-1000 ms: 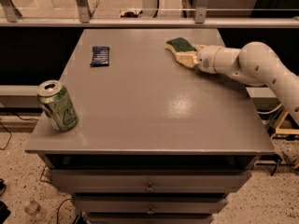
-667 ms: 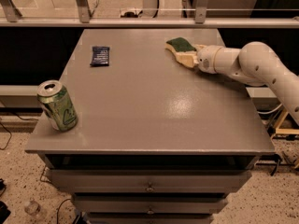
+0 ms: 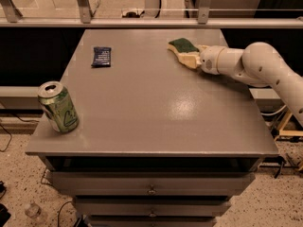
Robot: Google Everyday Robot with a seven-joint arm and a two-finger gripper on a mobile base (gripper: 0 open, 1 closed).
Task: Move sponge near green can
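Note:
The sponge (image 3: 181,45), dark green on top with a pale yellow base, lies on the grey table (image 3: 156,108) at the far right. My gripper (image 3: 191,55) reaches in from the right on a white arm and is shut on the sponge's right end. The sponge rests on the tabletop. The green can (image 3: 58,107), light green with a silver top, stands upright at the table's front left corner, far from the sponge and the gripper.
A small dark blue packet (image 3: 101,56) lies at the back left of the table. A metal rail (image 3: 142,22) runs behind the far edge. Drawers (image 3: 151,189) sit under the front edge.

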